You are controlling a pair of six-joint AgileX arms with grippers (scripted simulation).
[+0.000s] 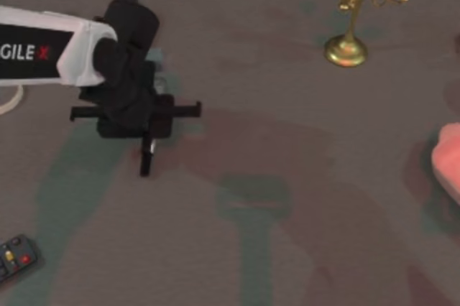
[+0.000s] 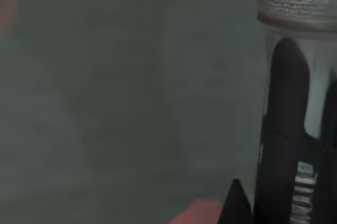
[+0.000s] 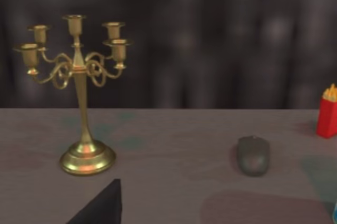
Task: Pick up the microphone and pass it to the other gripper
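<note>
The left pincer (image 1: 146, 146) hangs over the tabletop (image 1: 287, 177), well to the left of the brass candelabrum (image 1: 357, 11) and somewhat nearer the camera-side edge than the candelabrum's base. The arm reaches in from the left, its white link ending in the bulky black wrist. Below that wrist a slim black stick pokes out toward the near edge: the microphone (image 1: 147, 156), pinned in the pincer, with only the lower part of its handle showing from above (the rest is hidden under the wrist).

The left wrist view sits right against the microphone (image 2: 295, 129): the silver mesh head and the black body below it fill one side of the picture, and a dark finger (image 2: 236, 205) edges in beside the handle. The pincer looks closed onto the handle, though the contact itself is largely hidden.

Far from the candelabrum, at the near left corner, a dark remote control (image 1: 14, 257) with coloured buttons lies flat. A pink object (image 1: 449, 159) shows at the right edge, below the candelabrum.

The right arm is out of the top view. Its wrist view faces the candelabrum (image 3: 79, 92), with a grey computer mouse (image 3: 253, 154) off to one side of it and a red carton (image 3: 327, 113) beyond; whether the right pincer is open or closed I cannot tell.
</note>
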